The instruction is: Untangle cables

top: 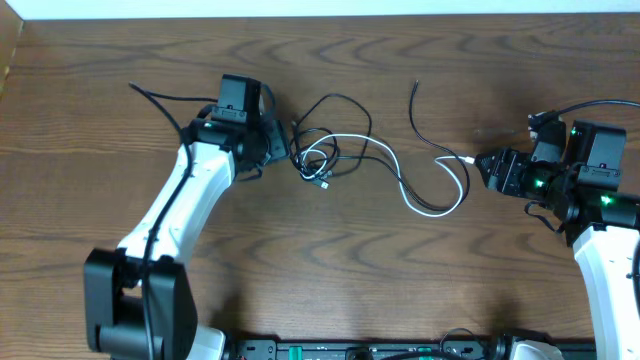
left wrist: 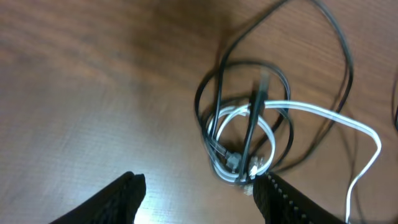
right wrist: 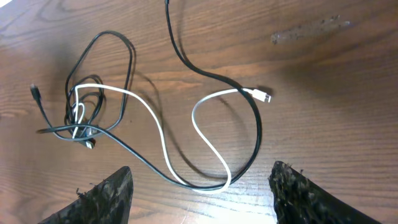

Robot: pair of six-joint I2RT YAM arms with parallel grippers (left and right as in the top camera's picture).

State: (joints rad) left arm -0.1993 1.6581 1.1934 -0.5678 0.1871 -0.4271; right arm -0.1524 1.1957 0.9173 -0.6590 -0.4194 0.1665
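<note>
- The cables (top: 330,155) lie on the brown wood-grain bench (top: 100,200) between the two arms: thin black cords and one white one
- Just beside the left hand (top: 288,148) they bunch into a knot (left wrist: 242,143) of small coils, black loops wound among white ones
- The white cord (right wrist: 155,130) leaves the knot in a long wave, and its small plug (right wrist: 264,96) lies just before the right hand (top: 478,162)
- A black cord (right wrist: 252,118) sweeps beside it and crosses it near the plug
- The left wrist view is blurred, so which cord passes over which inside the knot cannot be told
- Left hand: fingers (left wrist: 124,199) spread apart and cut off by the frame edge, the knot just ahead; whether one tip touches the lowest coil is unclear
- Right hand: fingers (right wrist: 298,193) wide apart, gripping nothing
</note>
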